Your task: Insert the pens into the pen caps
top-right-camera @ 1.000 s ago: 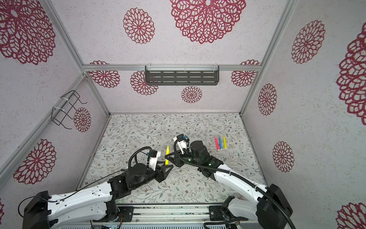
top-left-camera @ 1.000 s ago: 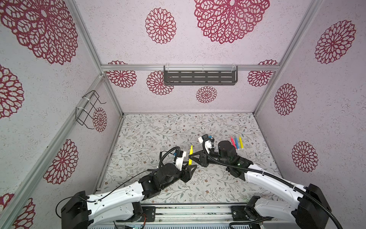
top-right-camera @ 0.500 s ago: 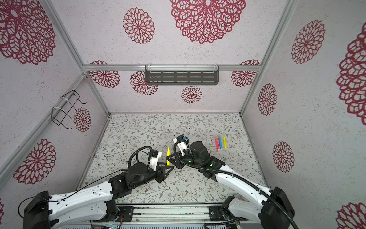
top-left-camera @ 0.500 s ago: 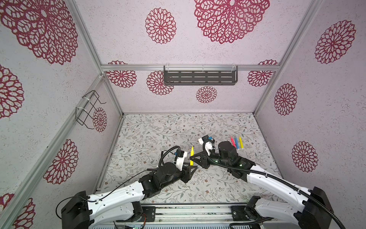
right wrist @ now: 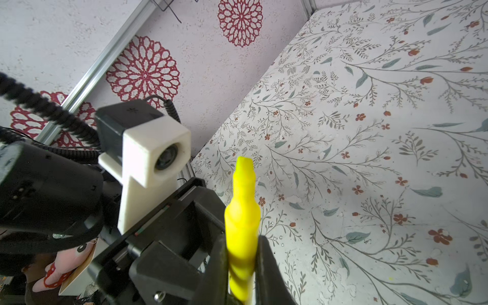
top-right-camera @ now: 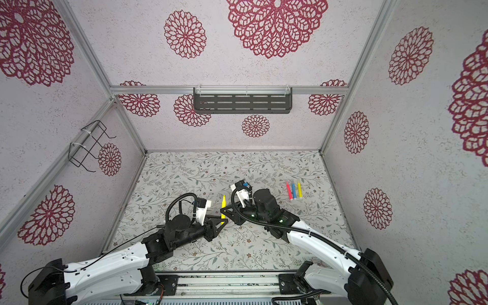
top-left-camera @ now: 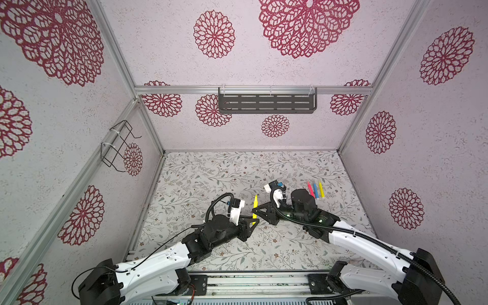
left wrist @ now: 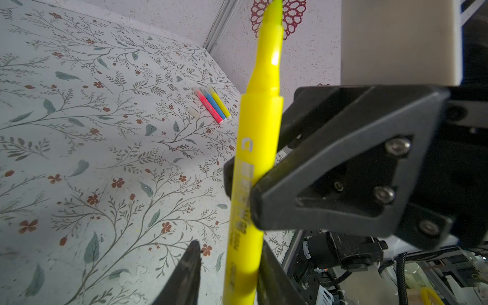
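A yellow pen (top-left-camera: pixel 255 208) (top-right-camera: pixel 223 207) stands upright above the floral table, its uncapped felt tip pointing up. My right gripper (top-left-camera: pixel 254 210) (right wrist: pixel 242 245) is shut on its barrel (right wrist: pixel 243 232), with both fingers pressing it. My left gripper (top-left-camera: pixel 253 224) (left wrist: pixel 229 253) straddles the same pen (left wrist: pixel 253 158) lower down. One of its fingers (left wrist: pixel 266 264) touches the barrel, and a gap remains at the other finger (left wrist: pixel 191 261). Three more pens (top-left-camera: pixel 315 190) (top-right-camera: pixel 294 190) (left wrist: pixel 212 107), pink, blue and yellow, lie side by side at the right. A small clear cap (left wrist: pixel 194 111) lies beside them.
A black slotted shelf (top-left-camera: pixel 266 103) hangs on the back wall, and a wire basket (top-left-camera: pixel 117 145) on the left wall. Aluminium frame posts run along the enclosure's corners. The arms' base rail (top-left-camera: pixel 253 282) runs along the table's front edge.
My left gripper's jaws have narrowed round the lower barrel of the yellow pen. The right gripper keeps its hold, and the pen has barely moved.
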